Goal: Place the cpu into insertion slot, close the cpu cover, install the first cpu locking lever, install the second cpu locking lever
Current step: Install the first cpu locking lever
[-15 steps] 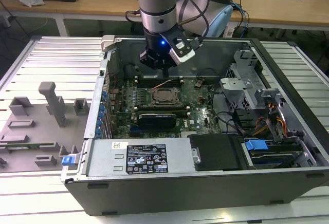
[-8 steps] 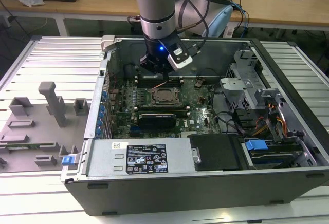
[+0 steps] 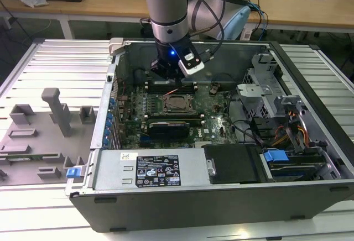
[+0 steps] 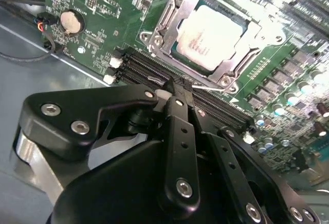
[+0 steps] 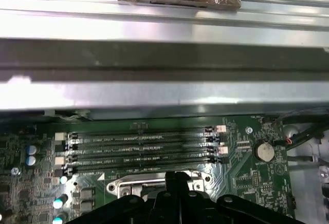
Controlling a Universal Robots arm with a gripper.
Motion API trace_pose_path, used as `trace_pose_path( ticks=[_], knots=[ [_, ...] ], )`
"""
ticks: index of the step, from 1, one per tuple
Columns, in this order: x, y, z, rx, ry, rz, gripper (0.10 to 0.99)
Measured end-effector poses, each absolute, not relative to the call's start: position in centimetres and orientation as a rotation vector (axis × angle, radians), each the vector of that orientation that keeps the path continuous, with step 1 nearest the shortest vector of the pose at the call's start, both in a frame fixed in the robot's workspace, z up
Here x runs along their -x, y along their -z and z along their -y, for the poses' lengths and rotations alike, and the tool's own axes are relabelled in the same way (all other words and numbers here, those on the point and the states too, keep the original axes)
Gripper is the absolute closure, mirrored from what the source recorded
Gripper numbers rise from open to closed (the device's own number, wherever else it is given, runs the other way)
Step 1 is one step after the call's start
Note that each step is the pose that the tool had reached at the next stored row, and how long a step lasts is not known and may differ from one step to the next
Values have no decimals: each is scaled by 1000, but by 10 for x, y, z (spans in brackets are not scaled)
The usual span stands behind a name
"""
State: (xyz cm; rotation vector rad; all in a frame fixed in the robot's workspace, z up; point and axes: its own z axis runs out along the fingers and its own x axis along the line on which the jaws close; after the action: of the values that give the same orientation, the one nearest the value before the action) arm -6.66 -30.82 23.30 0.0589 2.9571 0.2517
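Observation:
The cpu [image 4: 208, 29] lies flat in the insertion slot [image 4: 154, 40], its pale metal top showing through the window of the cpu cover [image 4: 250, 35], which is down over it. In the exterior view the insertion slot [image 3: 178, 104] sits mid-motherboard, and my gripper [image 3: 173, 84] hangs just behind it, over the memory slots. My gripper [image 4: 177, 86] is shut, its black fingers pressed together, with the tips at the socket's edge beside a thin bright wire lever [image 4: 213, 87]. In the first wrist view my gripper [image 5: 175, 175] stands above the socket's metal frame [image 5: 131, 184].
Black memory slots [image 5: 139, 144] run alongside the socket. A coin cell [image 4: 72, 21] sits on the green board. The case wall [image 5: 164, 64] rises close behind. A long black vented card [image 3: 176, 125], drive cages [image 3: 265, 94] and cables [image 3: 287, 130] crowd the case.

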Motion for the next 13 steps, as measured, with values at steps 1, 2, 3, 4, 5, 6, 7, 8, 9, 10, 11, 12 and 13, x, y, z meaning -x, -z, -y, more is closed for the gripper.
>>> trace_pose_path(
  ticks=[1, 2, 3, 4, 5, 6, 7, 8, 9, 10, 11, 12, 13],
  knots=[
    [67, -232, 306, -60, -251, -2957, 980],
    [67, -231, 305, -60, -249, -2957, 980],
    [67, -229, 304, -61, -246, -2957, 980],
    [67, -228, 304, -61, -244, -2958, 980],
    [67, -226, 304, -61, -243, -2958, 980],
    [67, -225, 303, -66, -241, -2957, 980],
    [67, -224, 303, -78, -239, -2957, 980],
    [67, -223, 303, -86, -237, -2956, 980],
    [67, -222, 303, -98, -234, -2955, 980],
    [67, -221, 302, -110, -232, -2954, 980],
    [67, -221, 302, -118, -230, -2954, 980],
    [67, -220, 302, -128, -227, -2953, 980],
    [67, -220, 302, -136, -226, -2952, 980]
  ],
)
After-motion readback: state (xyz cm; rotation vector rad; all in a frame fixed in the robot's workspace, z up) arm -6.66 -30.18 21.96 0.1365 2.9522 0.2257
